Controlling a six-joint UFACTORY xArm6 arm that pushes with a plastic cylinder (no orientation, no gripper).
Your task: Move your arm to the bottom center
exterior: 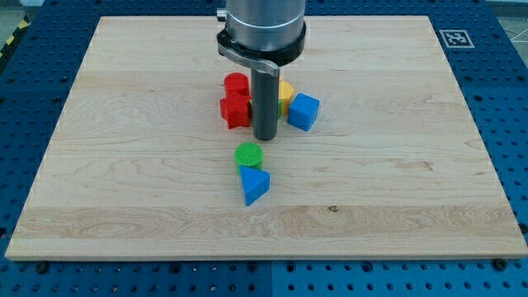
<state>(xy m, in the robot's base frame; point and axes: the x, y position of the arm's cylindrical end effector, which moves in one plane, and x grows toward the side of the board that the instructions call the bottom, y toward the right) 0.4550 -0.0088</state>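
My tip (264, 136) rests on the wooden board (124, 165) near its middle, at the end of the dark rod. A red cylinder (236, 83) and a red block (236, 110) stand just to the tip's left. A yellow block (285, 95) shows partly behind the rod on its right, and a blue cube (303, 111) stands further right. A green cylinder (248, 154) lies just below the tip, a little to its left. A blue triangular block (255, 186) sits below the green cylinder, touching it or nearly so.
The arm's grey housing (262, 25) hangs over the board's top centre. A fiducial tag (456, 37) marks the top right corner. A blue perforated table (511, 124) surrounds the board.
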